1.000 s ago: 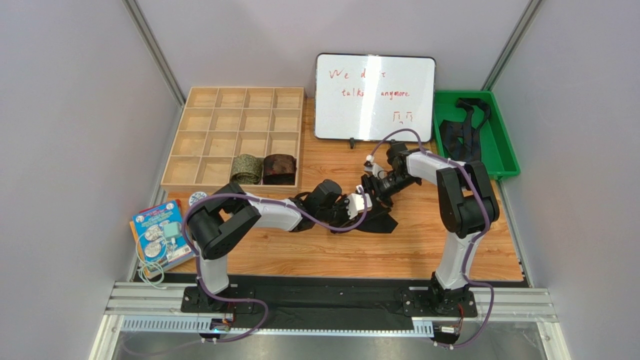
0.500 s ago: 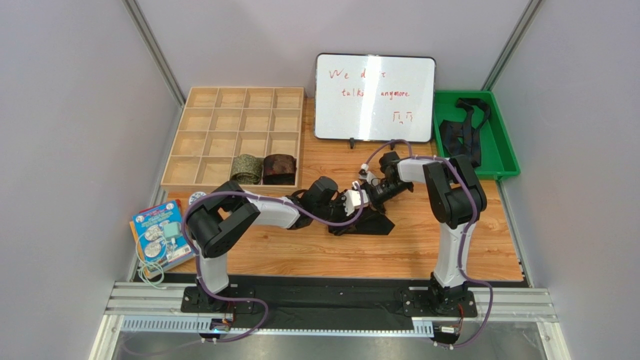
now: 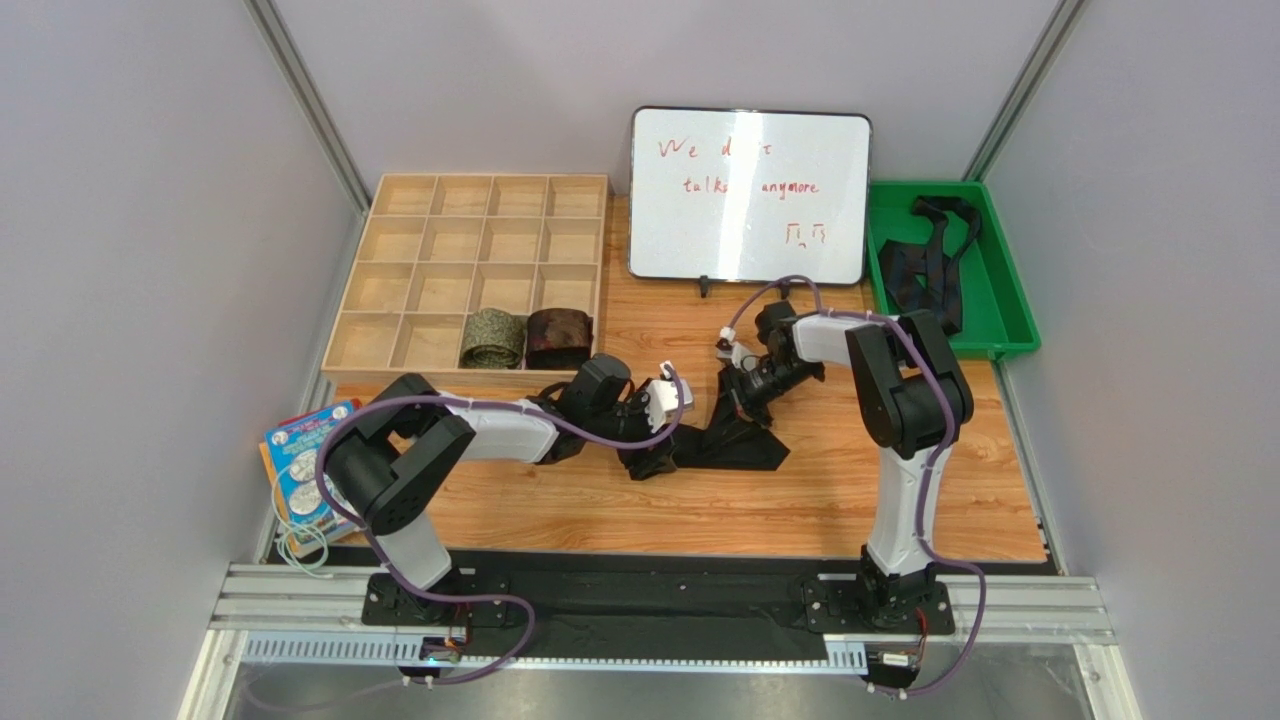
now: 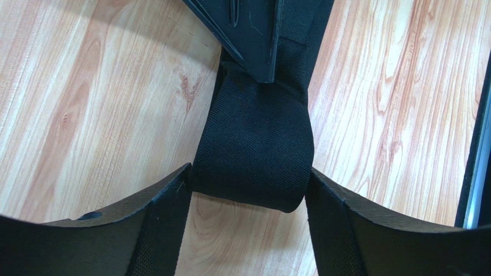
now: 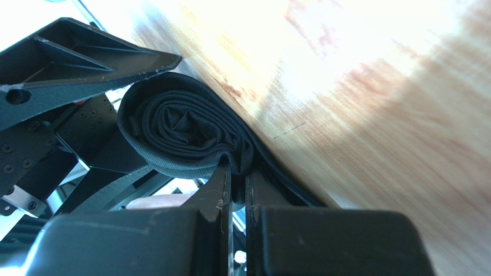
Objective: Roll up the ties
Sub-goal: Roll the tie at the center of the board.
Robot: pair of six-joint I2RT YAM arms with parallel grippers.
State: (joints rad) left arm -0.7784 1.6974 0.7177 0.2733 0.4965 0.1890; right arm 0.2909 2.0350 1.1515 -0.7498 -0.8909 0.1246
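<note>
A black tie (image 3: 748, 449) lies on the wooden table, one end wound into a coil (image 5: 173, 129). In the right wrist view my right gripper (image 5: 237, 172) is shut on a fold of the tie just below the coil. From above, the right gripper (image 3: 733, 402) points down at the tie from behind. My left gripper (image 4: 249, 172) is open, its fingertips either side of the black roll (image 4: 253, 138) and just brushing its edges. The left gripper (image 3: 676, 432) sits over the left end of the tie. An olive tie roll (image 3: 493, 336) and a reddish-brown tie roll (image 3: 559, 336) sit in the wooden tray (image 3: 451, 240).
A green bin (image 3: 1004, 308) at the back right holds loose black ties (image 3: 920, 263). A whiteboard (image 3: 748, 192) stands behind the work spot. A colourful book (image 3: 316, 465) lies at the near left. The tray's other compartments hold nothing.
My left gripper has opened and its arm has drawn back to the left. My right gripper has closed on the tie and shifted slightly down.
</note>
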